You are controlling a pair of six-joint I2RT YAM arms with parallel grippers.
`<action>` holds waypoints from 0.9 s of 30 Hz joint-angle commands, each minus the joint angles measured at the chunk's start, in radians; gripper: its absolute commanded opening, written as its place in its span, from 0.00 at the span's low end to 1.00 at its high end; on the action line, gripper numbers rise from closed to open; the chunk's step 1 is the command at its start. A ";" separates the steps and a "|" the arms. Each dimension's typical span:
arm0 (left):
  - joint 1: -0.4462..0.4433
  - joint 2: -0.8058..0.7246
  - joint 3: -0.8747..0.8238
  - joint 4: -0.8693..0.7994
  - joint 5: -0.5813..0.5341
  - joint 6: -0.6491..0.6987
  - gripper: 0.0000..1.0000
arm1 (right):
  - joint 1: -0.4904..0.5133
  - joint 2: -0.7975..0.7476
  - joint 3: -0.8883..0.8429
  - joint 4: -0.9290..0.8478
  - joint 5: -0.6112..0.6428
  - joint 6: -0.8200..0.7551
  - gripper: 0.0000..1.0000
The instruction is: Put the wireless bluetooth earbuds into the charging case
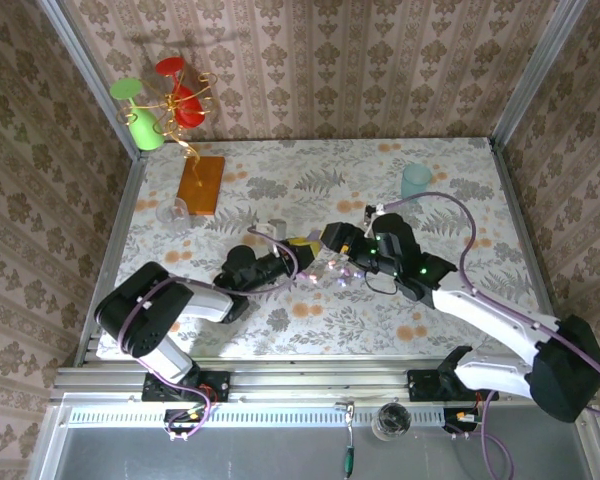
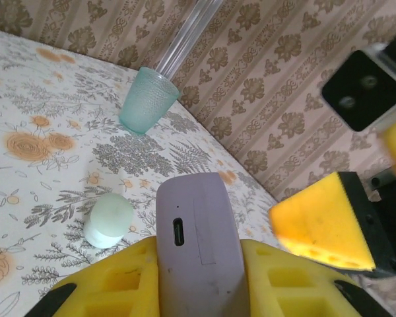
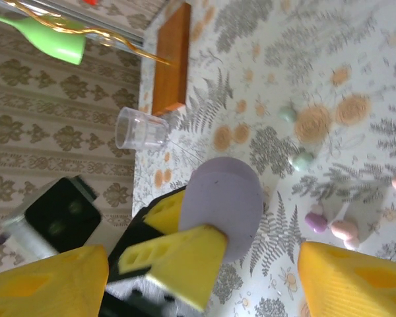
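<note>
Earbuds (image 3: 344, 229) look tiny, glossy, pastel; lilac case (image 2: 198, 254) smooth, pebble-shaped.

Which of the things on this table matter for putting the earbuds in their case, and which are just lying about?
For the job: lilac case, held in the left jaws; pink earbud; lilac earbud.
Lying about: teal cup; clear glass; wooden block; rack of coloured glasses.

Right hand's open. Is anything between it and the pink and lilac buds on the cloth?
Partly. The lilac case, clamped in the left hand, sits in the gap of the open right hand, beside the line to the pink and lilac buds. Nothing else visible lies between.
</note>
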 commanded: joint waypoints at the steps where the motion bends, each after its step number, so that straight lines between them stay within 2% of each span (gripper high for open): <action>1: 0.064 -0.042 0.006 0.029 0.197 -0.151 0.20 | -0.044 -0.081 -0.010 -0.029 -0.079 -0.261 0.81; 3: 0.110 -0.035 0.030 0.029 0.329 -0.231 0.20 | -0.084 -0.121 -0.004 -0.070 -0.157 -0.371 0.81; 6: 0.142 -0.033 0.060 0.031 0.461 -0.326 0.16 | -0.168 -0.165 -0.012 -0.087 -0.309 -0.415 0.79; 9: 0.141 -0.042 0.081 0.029 0.549 -0.362 0.16 | -0.220 -0.170 -0.024 -0.052 -0.473 -0.404 0.77; 13: 0.140 -0.030 0.123 0.029 0.620 -0.441 0.15 | -0.227 -0.133 -0.036 0.020 -0.602 -0.387 0.76; 18: 0.125 0.007 0.184 0.031 0.685 -0.520 0.11 | -0.228 -0.065 -0.073 0.180 -0.659 -0.306 0.71; 24: 0.067 0.010 0.233 0.030 0.729 -0.501 0.10 | -0.226 0.015 -0.077 0.257 -0.705 -0.286 0.69; 27: 0.057 0.006 0.240 0.030 0.735 -0.495 0.12 | -0.225 0.039 -0.082 0.304 -0.725 -0.264 0.64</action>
